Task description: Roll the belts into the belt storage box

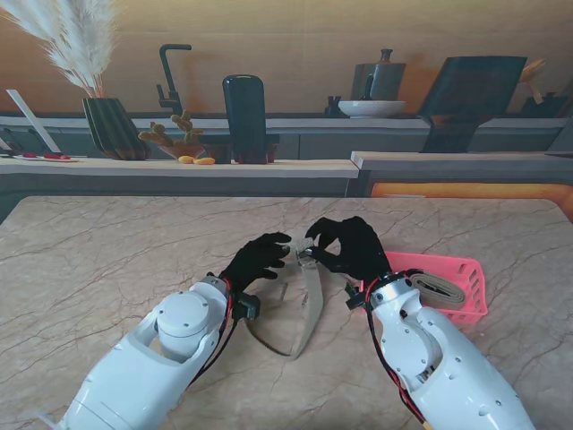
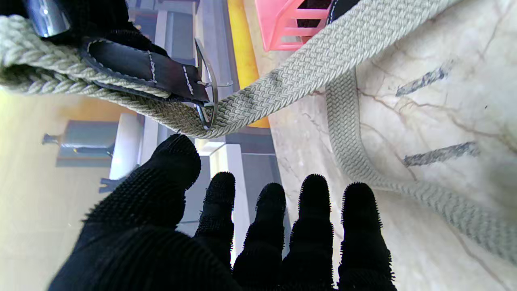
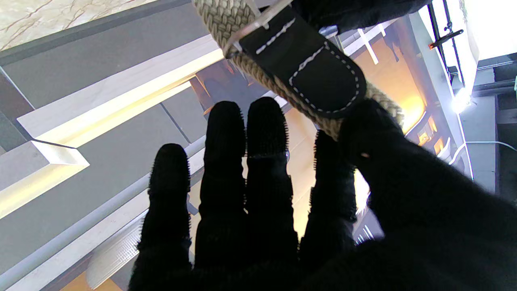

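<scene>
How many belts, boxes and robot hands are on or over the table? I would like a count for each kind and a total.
Belts: 2, one held, one rolled in the box
Boxes: 1, pink
Hands: 2, left hand, right hand
Total: 5

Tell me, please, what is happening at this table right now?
The robot is working on a beige woven belt. Its right hand pinches the buckle end, with the dark leather tab, off the marble table. The left hand is open beside the buckle, holding nothing. The rest of the strap hangs down and loops across the table. A pink plastic storage basket to the right already holds one rolled belt.
</scene>
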{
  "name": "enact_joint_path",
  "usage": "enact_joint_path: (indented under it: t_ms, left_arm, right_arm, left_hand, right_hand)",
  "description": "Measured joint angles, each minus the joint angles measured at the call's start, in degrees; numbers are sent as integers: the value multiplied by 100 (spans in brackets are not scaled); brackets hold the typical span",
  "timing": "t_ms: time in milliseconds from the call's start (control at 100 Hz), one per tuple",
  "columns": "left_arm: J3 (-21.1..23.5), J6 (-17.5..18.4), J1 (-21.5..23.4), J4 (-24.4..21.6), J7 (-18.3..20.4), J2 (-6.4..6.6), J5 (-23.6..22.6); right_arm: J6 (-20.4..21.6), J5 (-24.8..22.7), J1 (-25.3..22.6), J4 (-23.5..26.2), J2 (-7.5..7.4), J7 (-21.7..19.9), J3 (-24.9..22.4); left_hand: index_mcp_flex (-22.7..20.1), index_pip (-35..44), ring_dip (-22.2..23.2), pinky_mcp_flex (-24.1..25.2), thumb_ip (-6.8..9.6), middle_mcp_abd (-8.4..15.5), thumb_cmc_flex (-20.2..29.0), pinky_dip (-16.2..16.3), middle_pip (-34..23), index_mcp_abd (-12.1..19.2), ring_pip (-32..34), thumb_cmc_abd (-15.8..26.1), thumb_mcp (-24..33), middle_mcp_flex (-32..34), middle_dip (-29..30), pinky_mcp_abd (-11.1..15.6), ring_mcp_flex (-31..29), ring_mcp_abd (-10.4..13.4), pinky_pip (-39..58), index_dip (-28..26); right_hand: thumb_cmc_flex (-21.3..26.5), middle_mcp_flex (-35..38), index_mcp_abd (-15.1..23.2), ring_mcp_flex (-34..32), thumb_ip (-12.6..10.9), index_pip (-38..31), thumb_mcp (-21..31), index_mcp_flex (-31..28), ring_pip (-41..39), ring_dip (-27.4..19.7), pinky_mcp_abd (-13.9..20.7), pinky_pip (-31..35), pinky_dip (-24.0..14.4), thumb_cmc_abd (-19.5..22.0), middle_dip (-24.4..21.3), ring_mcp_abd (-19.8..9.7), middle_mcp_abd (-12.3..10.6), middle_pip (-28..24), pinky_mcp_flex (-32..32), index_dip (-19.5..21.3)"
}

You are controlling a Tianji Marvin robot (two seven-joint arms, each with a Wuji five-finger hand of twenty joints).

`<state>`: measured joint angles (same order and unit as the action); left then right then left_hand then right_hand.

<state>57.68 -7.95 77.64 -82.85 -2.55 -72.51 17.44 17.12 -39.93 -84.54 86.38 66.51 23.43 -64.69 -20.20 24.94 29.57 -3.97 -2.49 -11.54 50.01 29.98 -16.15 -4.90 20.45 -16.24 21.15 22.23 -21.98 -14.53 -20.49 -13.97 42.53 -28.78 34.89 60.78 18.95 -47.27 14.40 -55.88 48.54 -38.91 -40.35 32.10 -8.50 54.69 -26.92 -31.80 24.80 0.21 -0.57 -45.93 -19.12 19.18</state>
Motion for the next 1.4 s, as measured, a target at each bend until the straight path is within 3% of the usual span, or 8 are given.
enact_joint_path:
  t_ms: [150, 300, 520, 720, 960, 1140, 1240, 1400]
  left_arm:
    - [-104, 558, -78, 165, 218, 83, -432]
    - [-173, 596, -128, 183, 333, 141, -319]
    - [-386, 575, -296, 334, 495, 147, -175]
    - [-517, 593, -406, 455, 982, 145, 105]
    - [-505, 979, -369, 521, 1240, 147, 668]
    - [-488, 908, -286, 447, 1247, 145, 831]
    - [-468, 577, -220, 339, 1213, 125, 1219]
    - [-436, 250, -129, 226, 1023, 43, 1340]
  right_arm:
    - [7, -10, -21, 54, 8, 59, -18]
    - [74, -54, -27, 146, 11, 137, -34]
    - [177, -141, 8, 227, 17, 227, -20]
    - [228, -257, 112, 249, 31, 353, 8]
    - [259, -328, 179, 304, 45, 476, 6]
    - [260, -379, 201, 302, 57, 628, 25]
    - [245, -378, 222, 291, 68, 682, 55]
    - [231, -403, 244, 263, 79, 720, 78]
  left_hand:
    - [201, -295, -487, 7, 5, 78, -356, -284, 183, 81, -600, -498, 641, -212, 268, 403, 184, 288, -829, 287]
    - [476, -454, -916, 7, 6, 140, -650, -576, 297, 96, -949, -865, 942, -364, 564, 728, 339, 450, -1449, 453]
    - [476, -458, -1117, 7, 6, 154, -665, -791, 302, 96, -1038, -869, 1036, -364, 712, 1015, 343, 515, -1678, 514]
    - [476, -458, -1193, 7, 6, 209, -654, -915, 303, 96, -1038, -869, 1109, -358, 736, 1021, 344, 516, -1713, 516]
    - [341, -458, -1267, -184, 6, 424, -542, -1037, 306, 191, -1047, -869, 1318, -80, 786, 1024, 143, 646, -1716, 516]
    - [-103, -204, -1276, -441, 6, 497, -229, -1041, 250, 280, -858, -772, 1381, 979, 692, 847, -507, 677, -1307, 419]
    - [-508, 36, -1116, -629, 6, 501, -117, -893, 30, 284, -512, -564, 1281, 1681, 498, 599, -1073, 667, -645, 226]
    - [-1088, 574, -816, -796, -32, 478, 678, -654, -326, 284, 231, -350, 516, 2460, 142, 440, -1615, 431, 314, -153]
  right_hand:
    - [0, -103, 0, 6, 0, 0, -47, -1, 0, 2, 0, -24, -1, 6, 0, 0, 0, 13, 0, 36]
    - [0, -211, 0, 74, 0, 0, -57, -1, 25, 2, -1, -57, -5, 6, 0, 0, 3, 73, 0, 46]
    - [0, -271, 0, 74, 0, 0, -58, -2, 42, 2, -1, -63, -63, 7, 1, 0, 8, 74, 0, 48]
    - [0, -271, 0, 74, 1, 0, -137, 5, 42, 3, -1, -64, -70, 69, 1, -1, 9, 74, 2, 50]
    - [0, -323, 0, 119, 2, 0, -140, 5, 54, 3, -1, -65, -124, 70, 1, -14, 9, 74, 3, 51]
    - [0, -323, 0, 119, 2, 0, -190, 5, 3, 3, -1, -65, -126, 74, 1, -50, -32, 74, 3, 51]
    - [0, -323, 0, 119, 2, 0, -193, 5, 1, 3, -1, -65, -126, 74, -3, -53, -35, 74, 3, 51]
    - [0, -324, 0, 119, 2, 0, -204, 5, -2, 3, -1, -65, -126, 76, -5, -55, -37, 74, 3, 51]
